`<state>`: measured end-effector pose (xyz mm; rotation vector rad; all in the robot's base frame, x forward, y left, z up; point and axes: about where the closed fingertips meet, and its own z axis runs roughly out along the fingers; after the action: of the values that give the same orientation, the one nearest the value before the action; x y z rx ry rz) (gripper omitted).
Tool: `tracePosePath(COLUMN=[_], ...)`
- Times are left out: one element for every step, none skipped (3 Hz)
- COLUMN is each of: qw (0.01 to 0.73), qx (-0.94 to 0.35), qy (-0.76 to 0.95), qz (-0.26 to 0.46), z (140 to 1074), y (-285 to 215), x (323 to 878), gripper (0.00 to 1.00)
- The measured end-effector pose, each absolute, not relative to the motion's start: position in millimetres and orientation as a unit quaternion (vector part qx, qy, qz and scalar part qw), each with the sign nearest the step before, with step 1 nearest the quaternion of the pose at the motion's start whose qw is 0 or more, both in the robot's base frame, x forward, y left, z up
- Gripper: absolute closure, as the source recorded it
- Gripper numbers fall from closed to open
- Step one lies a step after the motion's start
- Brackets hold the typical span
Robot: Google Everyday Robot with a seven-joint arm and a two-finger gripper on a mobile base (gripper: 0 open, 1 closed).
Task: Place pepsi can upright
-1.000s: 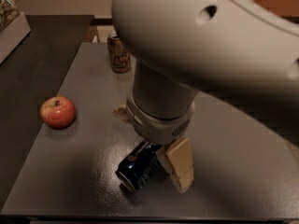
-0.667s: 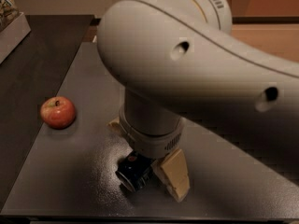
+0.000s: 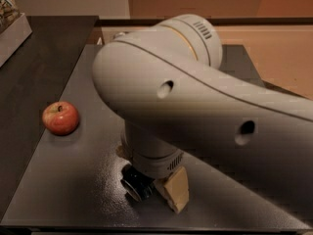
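Your end effector [image 3: 155, 192] sits low near the dark counter's [image 3: 68, 195] front edge, against the pepsi can [image 3: 136, 184]; it has not gripped it yet. Open room lies toward the apple [image 3: 60, 118].

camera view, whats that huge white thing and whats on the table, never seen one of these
The huge white shape is a robot's arm, seen very close by the one camera; where that camera sits cannot be told. The arm reaches down to a grey table. At its lower end is the gripper, its hand, near the table's front edge. A dark can is right at the gripper; it is not gripped yet. A red apple lies apart on the left.
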<state>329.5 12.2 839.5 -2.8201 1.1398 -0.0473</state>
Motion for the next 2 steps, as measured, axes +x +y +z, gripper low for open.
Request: tracePosePath(qw=[0.047, 0.055], qx=[-0.925, -0.923], qy=[0.377, 0.381], qz=[-0.017, -0.018], z=[836.6, 846.2], y=[11.9, 14.2], x=[330.4, 332.2], gripper=[0.41, 0.65])
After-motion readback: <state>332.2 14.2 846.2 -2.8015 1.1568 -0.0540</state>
